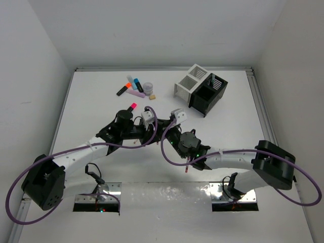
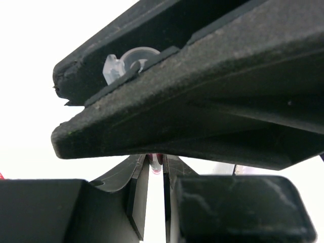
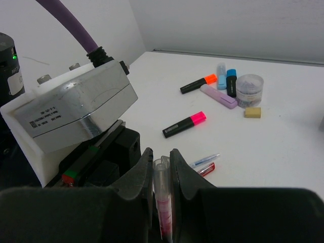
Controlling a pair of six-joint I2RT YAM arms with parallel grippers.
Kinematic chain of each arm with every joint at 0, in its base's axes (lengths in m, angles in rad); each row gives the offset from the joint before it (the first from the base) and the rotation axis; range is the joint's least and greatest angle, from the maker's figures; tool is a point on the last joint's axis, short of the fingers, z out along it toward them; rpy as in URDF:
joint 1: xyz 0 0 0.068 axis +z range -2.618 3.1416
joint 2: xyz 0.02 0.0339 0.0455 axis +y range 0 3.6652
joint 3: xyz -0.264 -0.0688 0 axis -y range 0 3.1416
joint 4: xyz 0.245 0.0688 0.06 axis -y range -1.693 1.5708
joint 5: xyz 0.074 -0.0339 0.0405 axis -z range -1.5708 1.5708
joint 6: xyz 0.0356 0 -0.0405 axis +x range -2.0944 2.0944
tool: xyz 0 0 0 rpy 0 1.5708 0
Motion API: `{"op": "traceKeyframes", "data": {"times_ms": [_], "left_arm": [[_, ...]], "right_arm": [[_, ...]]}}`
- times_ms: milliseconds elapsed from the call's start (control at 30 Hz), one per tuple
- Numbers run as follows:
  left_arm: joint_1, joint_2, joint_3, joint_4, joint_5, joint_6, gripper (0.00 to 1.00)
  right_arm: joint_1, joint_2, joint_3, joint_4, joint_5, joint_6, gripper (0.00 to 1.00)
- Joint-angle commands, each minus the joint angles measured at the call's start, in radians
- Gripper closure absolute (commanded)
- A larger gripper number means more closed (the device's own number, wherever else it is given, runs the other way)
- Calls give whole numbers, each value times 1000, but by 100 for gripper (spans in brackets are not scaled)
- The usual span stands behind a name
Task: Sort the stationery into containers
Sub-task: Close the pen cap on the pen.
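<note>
Top ext: white table (image 1: 238,131) w/ stationery (image 1: 136,87), pale walls (image 1: 152,30).

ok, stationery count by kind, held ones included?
Highlighters: 5 (orange, pink, lilac, light blue, blue-capped)
Pens: 4 (one in the right gripper, two tips behind it, one on the table under the right arm)
Tape roll: 1
Eraser: 1
Total: 11
Clear piece in the right gripper: can't tell what it is, not counted.

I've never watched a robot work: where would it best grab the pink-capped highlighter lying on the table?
Mid-body on the pink-capped highlighter, coming straight down and squeezing across its narrow width. It lies flat and on its own, with bare table along both long sides.
</note>
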Motion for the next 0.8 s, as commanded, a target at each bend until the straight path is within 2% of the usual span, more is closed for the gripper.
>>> {"op": "traceKeyframes", "data": {"times_ms": [0, 333, 500, 533, 567, 600, 633, 767], "left_arm": [[12, -47, 138, 403, -28, 1, 100], [10, -50, 134, 398, -21, -2, 100], [4, -53, 125, 375, -15, 18, 100], [4, -55, 120, 370, -13, 21, 100], [2, -53, 118, 366, -13, 27, 100], [2, -55, 115, 358, -13, 30, 100], [2, -53, 114, 354, -10, 36, 100], [2, -53, 109, 337, -5, 49, 100]], "right_arm": [[66, 74, -66, -309, -104, 38, 100], [66, 64, -61, -322, -99, 41, 100], [66, 28, -15, -396, -76, 26, 99], [66, 22, -8, -408, -72, 18, 96], [66, 14, 0, -419, -69, 14, 88], [66, 9, 5, -430, -66, 11, 84], [66, -1, 12, -442, -62, 4, 75], [64, -38, 12, -453, -44, -6, 53]]}}
